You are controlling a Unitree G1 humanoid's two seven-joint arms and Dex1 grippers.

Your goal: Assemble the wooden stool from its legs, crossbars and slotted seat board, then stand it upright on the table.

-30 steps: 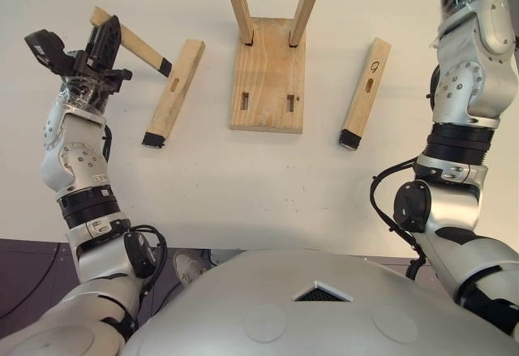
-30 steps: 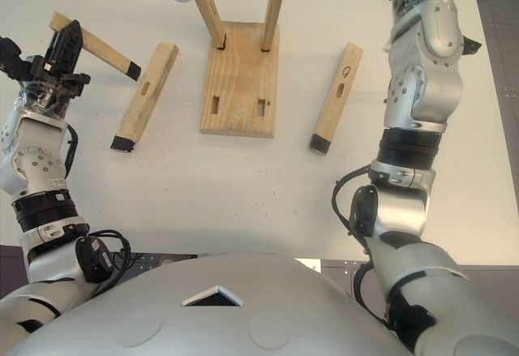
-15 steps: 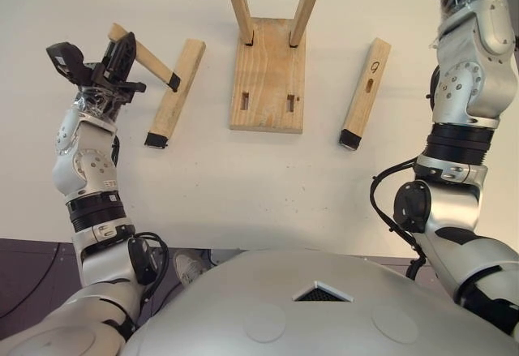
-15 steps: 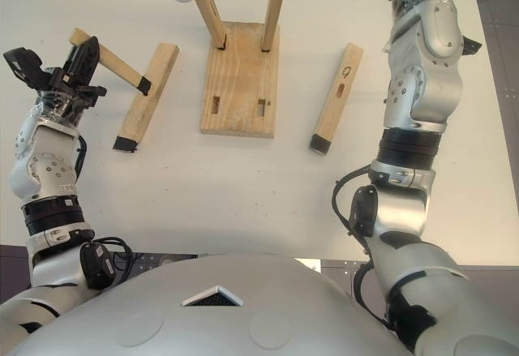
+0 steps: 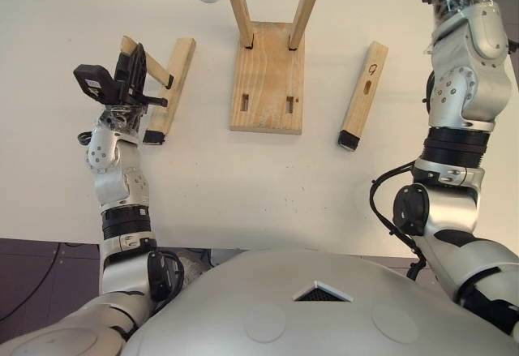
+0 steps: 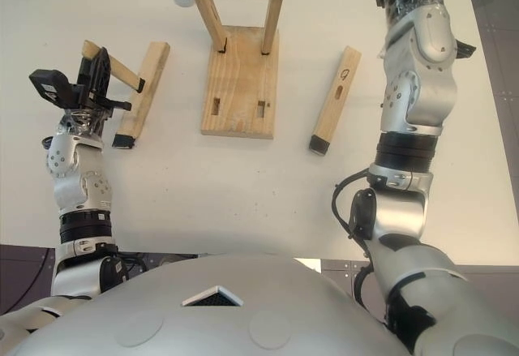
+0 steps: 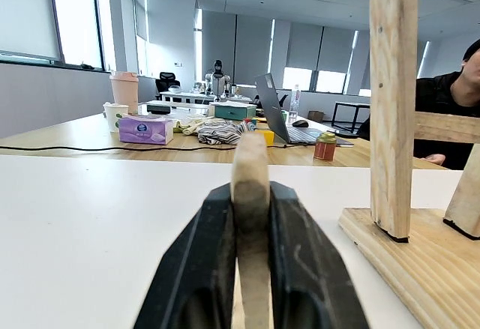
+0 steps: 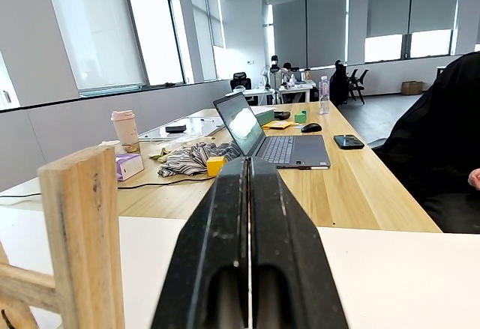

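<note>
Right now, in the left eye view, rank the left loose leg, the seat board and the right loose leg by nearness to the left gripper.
From the left gripper:
1. Left loose leg, right beside it on the right.
2. Seat board, in the middle.
3. Right loose leg, far on the right.

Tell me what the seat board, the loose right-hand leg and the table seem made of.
Seat board: pale bare wood, grain showing, apparently unvarnished. Leg: same pale wood; its black end cap may be rubber or plastic. Table: smooth matte white top, perhaps laminate, uncertain.
</note>
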